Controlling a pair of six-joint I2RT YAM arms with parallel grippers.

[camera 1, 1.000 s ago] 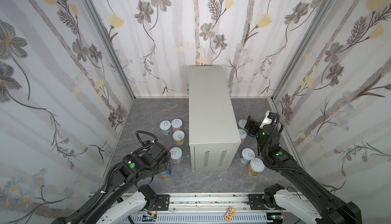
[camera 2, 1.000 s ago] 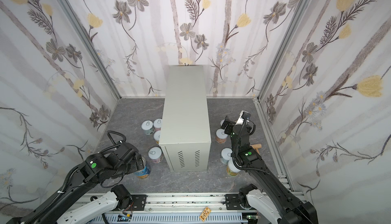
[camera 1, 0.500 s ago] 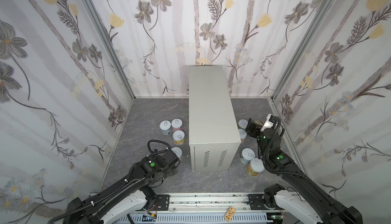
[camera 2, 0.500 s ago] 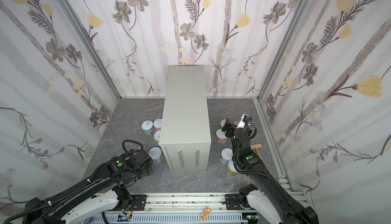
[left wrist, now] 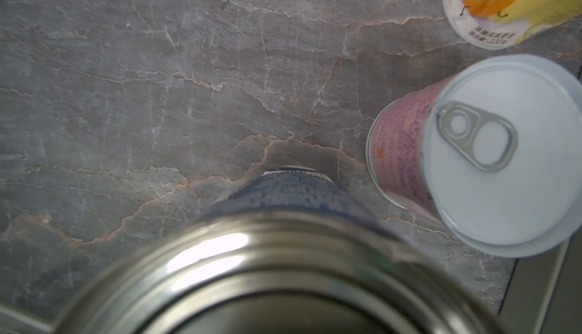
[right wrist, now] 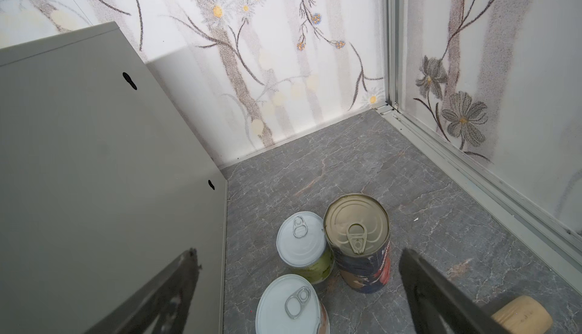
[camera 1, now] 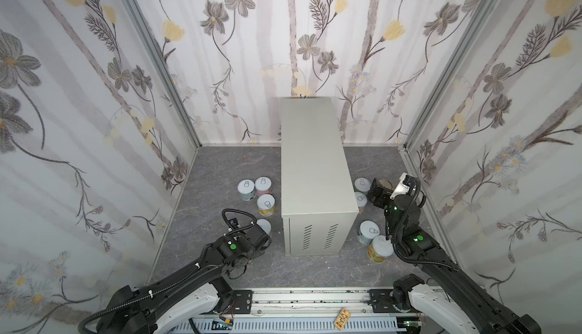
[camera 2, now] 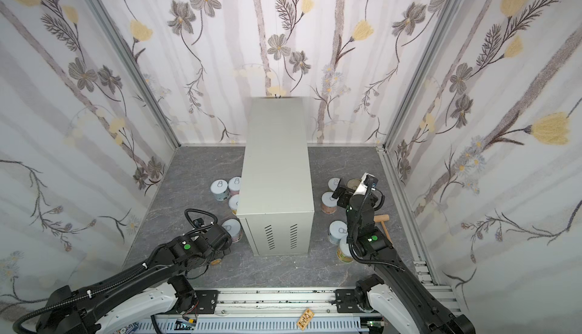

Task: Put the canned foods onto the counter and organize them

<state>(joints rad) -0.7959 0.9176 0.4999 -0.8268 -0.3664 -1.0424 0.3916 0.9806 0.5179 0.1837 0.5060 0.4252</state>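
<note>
Flowery walls close in a dark grey floor (camera 1: 220, 165). Every can that shows stands on that floor, on both sides of the counter (camera 1: 311, 159), the tall beige box in the middle.

The left wrist view shows a blue can (left wrist: 283, 190) with a shiny metal top right under the camera, very close. Just beside it stands a pink can (left wrist: 497, 159) with a white pull-tab lid, and farther off a yellow can (left wrist: 504, 7). In both top views the left arm (camera 1: 189, 279) covers nearly all of the blue can. The right wrist view shows a dark navy can (right wrist: 359, 231) close beside a green can (right wrist: 302, 238), with one more white-lidded can (right wrist: 289, 304) nearer the camera. A wooden mallet (camera 2: 382, 222) lies by the floor's right edge.

The left arm bends low by the counter's front left corner. The left gripper (camera 1: 248, 253) points down at a slant over the blue can. Its jaws are wide apart. The right arm reaches along the floor's right side. The right gripper (right wrist: 298, 250) tilts down toward the dark navy can, with its jaws wide apart and touching no can.

All cans stand upright, lids up. The counter's long side runs from the front to the back wall, and its slots face the robot.
</note>
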